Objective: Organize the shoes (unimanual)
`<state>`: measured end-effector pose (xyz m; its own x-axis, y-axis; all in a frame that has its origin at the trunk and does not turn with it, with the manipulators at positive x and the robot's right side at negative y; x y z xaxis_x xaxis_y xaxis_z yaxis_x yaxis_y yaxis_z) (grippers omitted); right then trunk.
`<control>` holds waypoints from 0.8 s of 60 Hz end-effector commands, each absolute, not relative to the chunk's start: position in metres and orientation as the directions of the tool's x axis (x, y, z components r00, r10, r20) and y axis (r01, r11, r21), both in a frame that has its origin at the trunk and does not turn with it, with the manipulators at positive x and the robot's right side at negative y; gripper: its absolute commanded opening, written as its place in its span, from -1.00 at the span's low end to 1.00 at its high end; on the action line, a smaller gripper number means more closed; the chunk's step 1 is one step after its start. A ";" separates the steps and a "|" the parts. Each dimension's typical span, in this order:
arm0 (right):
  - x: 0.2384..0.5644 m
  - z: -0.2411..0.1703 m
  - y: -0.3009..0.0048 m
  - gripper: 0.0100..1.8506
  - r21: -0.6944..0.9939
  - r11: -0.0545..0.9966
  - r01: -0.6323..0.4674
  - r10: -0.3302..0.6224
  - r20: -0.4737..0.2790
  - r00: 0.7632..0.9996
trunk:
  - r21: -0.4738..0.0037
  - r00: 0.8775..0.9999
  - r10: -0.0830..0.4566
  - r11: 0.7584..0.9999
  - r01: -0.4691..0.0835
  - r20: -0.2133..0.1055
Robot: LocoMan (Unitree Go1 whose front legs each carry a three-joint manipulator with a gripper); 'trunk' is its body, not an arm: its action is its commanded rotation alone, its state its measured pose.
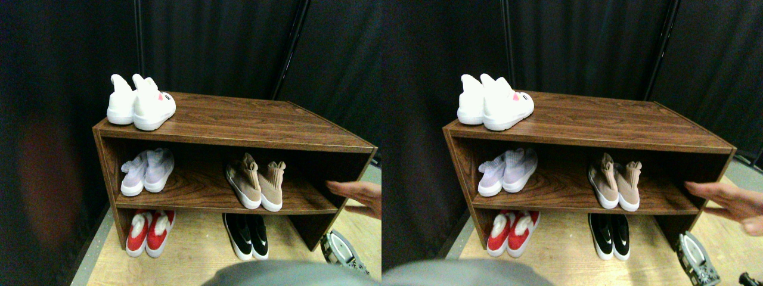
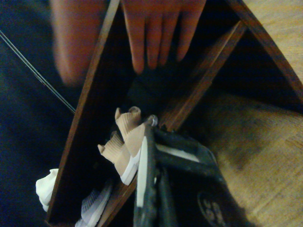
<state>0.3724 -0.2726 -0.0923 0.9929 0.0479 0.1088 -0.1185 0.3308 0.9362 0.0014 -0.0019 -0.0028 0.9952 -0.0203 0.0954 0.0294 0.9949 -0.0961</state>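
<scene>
The tan shoes [image 1: 256, 182] stood on the middle shelf [image 1: 202, 190], toes toward the camera, long axes angled slightly left. The black pair [image 1: 247, 235] sat on the floor below, toes forward. The robot's hand [image 1: 340, 250] was cut off at the frame corner; its opening couldn't be told. A person's hand [image 1: 357, 193] reached in, blurred.

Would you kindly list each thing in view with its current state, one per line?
White shoes: paired on the rack top, at its left end.
Lilac shoes: paired, middle shelf, left.
Tan shoes: middle shelf, right, side by side, angled.
Red shoes: paired on the floor under the rack, left.
Black shoes: paired on the floor, right.
Hand: reaching in at the rack's right end.
Right gripper: low beside the rack, holding nothing.
</scene>
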 end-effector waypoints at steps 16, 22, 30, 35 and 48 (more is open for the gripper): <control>0.376 -0.076 -0.250 -0.94 0.937 0.297 -0.185 0.134 0.151 0.979 | -0.128 0.994 0.004 0.992 0.011 0.113; 0.378 -0.078 -0.247 -0.94 0.935 0.303 -0.185 0.146 0.147 0.978 | -0.129 0.994 0.005 0.992 0.009 0.110; 0.380 -0.080 -0.246 -0.94 0.938 0.306 -0.162 0.150 0.120 0.981 | -0.129 0.995 0.005 0.992 0.008 0.101; 0.381 -0.081 -0.245 -0.94 0.944 0.293 -0.149 0.138 0.113 0.984 | -0.127 0.995 0.002 0.992 0.011 0.098; 0.383 -0.083 -0.246 -0.94 0.943 0.298 -0.149 0.131 0.115 0.985 | -0.121 0.996 -0.003 0.993 0.014 0.094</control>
